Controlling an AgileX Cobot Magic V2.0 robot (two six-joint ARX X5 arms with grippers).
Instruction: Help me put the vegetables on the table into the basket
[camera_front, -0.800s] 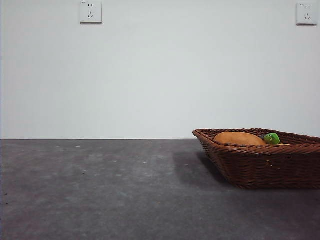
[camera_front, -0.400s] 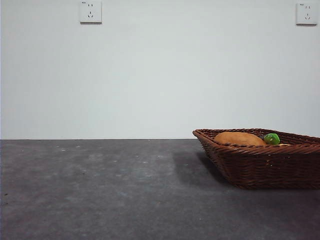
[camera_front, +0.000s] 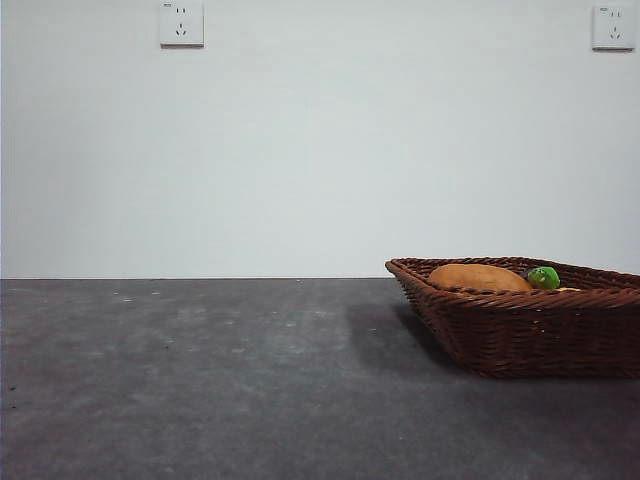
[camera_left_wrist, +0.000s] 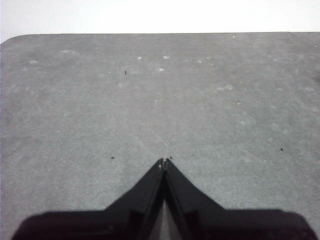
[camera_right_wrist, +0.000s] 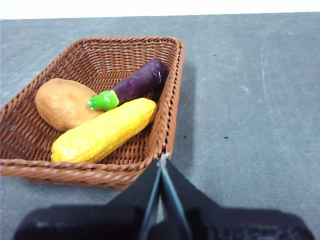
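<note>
Basket (camera_front: 520, 325) cut off by right edge of front frame. Behind its rim, only top of potato (camera_front: 478, 277) and green cap of eggplant (camera_front: 544, 278) visible; purple body hidden. Yellow vegetable (camera_front: 566, 289) almost fully hidden, only thin sliver at rim.

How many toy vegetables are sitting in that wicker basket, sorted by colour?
Brown oval potato: 1
Long yellow bumpy vegetable, corn-like: 1
Dark-purple eggplant with green cap: 1
Total: 3, all lying inside the dark-brown woven wicker basket.
</note>
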